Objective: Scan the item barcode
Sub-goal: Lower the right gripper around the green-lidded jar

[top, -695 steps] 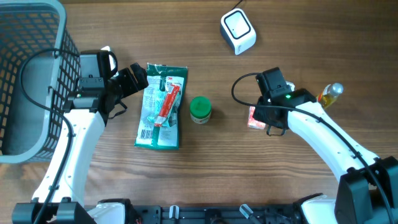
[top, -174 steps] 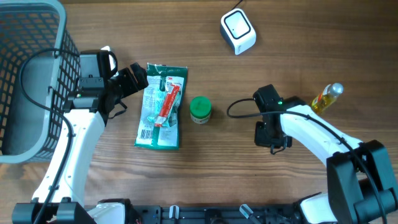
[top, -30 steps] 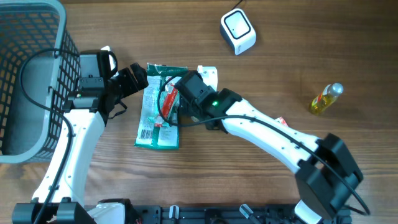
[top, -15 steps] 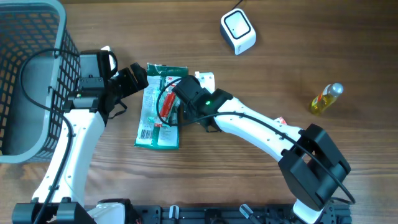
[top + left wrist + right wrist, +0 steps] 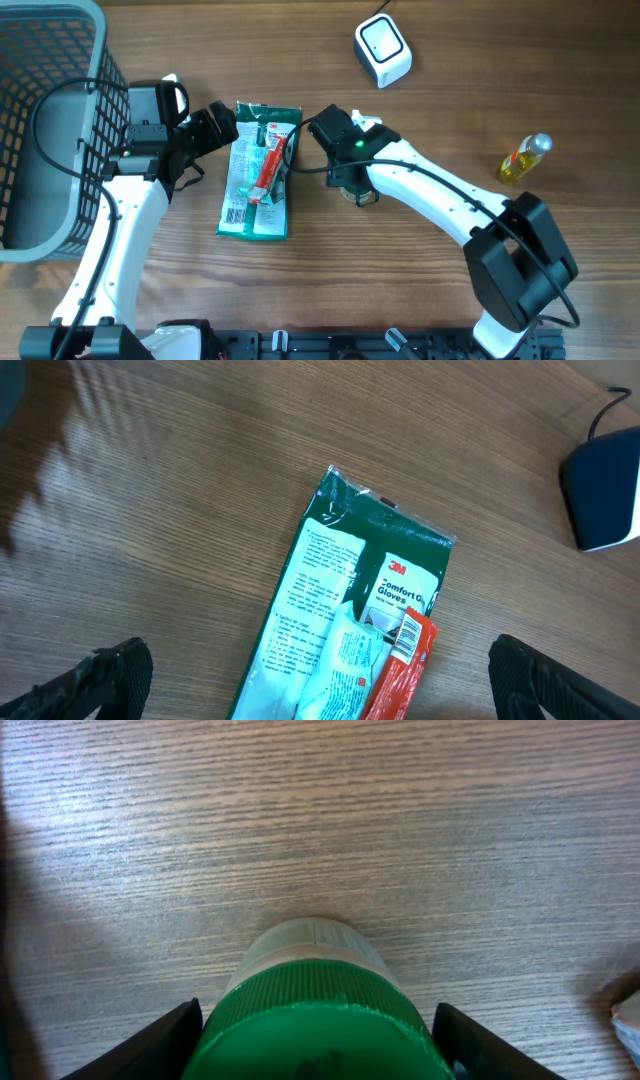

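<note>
Right arm is stretched across the table point(image 5: 500, 70), and its right pincer point(image 5: 350, 186) sits over the green-capped jar point(image 5: 315, 1010), which stands upright just beside the glove packet point(image 5: 258, 170), on the long edge away from the left pincer point(image 5: 215, 125). From the right wrist we look straight down on the ribbed green cap, with a black finger point(image 5: 165, 1040) tight on either side of it. The gaps look gone, but we cannot tell whether the jaws are truly pressing or merely bracketing the cap. From overhead the jar is all but hidden under that pincer. The left pincer is spread wide and holds nothing; it hovers at the packet's top corner, on the opposite side from the jar. The packet lies flat, a red-and-white sachet point(image 5: 270, 165) resting on top of it. The white scanner point(image 5: 383, 50) sits well apart from the packet, up beyond the jar's side. The yellow bottle point(image 5: 524, 158) lies farther out the same way. The grey basket point(image 5: 95, 60) stands on the packet's other side, past the left pincer.
</note>
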`<state>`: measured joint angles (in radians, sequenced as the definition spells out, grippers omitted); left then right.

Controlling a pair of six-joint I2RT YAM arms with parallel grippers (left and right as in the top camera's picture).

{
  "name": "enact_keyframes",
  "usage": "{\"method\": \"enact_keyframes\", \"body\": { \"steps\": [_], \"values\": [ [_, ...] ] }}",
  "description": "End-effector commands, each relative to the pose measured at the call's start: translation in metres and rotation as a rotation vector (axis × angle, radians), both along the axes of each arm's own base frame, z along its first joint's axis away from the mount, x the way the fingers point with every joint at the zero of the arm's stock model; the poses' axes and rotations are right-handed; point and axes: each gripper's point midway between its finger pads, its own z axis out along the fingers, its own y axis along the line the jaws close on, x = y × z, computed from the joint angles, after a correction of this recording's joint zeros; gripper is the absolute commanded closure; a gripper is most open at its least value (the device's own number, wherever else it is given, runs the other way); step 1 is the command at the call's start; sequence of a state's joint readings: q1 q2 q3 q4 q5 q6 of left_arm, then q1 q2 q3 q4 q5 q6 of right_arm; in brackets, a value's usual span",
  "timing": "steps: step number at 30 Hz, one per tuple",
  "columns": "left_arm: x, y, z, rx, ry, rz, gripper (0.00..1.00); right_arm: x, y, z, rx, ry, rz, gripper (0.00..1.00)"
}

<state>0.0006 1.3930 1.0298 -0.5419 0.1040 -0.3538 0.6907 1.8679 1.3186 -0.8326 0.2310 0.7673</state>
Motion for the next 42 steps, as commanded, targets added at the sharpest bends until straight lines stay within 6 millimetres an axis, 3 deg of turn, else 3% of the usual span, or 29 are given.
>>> {"method": "enact_keyframes", "body": {
  "steps": [1, 7, 8, 9, 16, 29, 31, 34, 38, 42],
  "values": [
    [0.003, 0.000, 0.011, -0.005, -0.031, -0.007, 0.00, -0.001, 0.008, 0.020, 0.093, 0.002, -0.024, 0.27],
    [0.003, 0.000, 0.011, -0.005, -0.032, -0.007, 0.00, -0.003, -0.002, 0.040, 0.114, -0.017, -0.052, 0.17],
    [0.003, 0.000, 0.011, -0.005, -0.032, -0.007, 0.00, 0.000, -0.001, 0.042, 0.110, -0.028, -0.014, 0.13],
    [0.003, 0.000, 0.011, -0.005, -0.031, -0.007, 0.00, 0.002, 0.001, 0.042, 0.107, -0.035, 0.019, 0.00],
    [0.003, 0.000, 0.011, -0.005, -0.032, -0.007, 0.00, 0.004, 0.004, 0.041, 0.042, -0.039, 0.244, 0.00],
    [0.003, 0.000, 0.012, -0.005, -0.032, -0.007, 0.00, 0.020, 0.016, 0.048, 0.029, -0.118, 0.400, 0.00],
    [0.003, 0.000, 0.011, -0.005, -0.032, -0.007, 0.00, 0.023, 0.018, 0.049, 0.003, -0.133, 0.489, 0.00],
    [0.003, 0.000, 0.011, -0.005, -0.031, -0.007, 0.00, 0.022, 0.015, 0.048, -0.051, -0.125, 0.615, 0.00],
    [0.003, 0.000, 0.011, -0.005, -0.031, -0.007, 0.00, 0.022, 0.007, 0.044, -0.062, -0.098, 0.649, 0.00],
    [0.003, 0.000, 0.011, -0.005, -0.031, -0.007, 0.00, 0.009, 0.019, 0.032, 0.031, -0.030, 0.751, 0.00]
  ]
}}
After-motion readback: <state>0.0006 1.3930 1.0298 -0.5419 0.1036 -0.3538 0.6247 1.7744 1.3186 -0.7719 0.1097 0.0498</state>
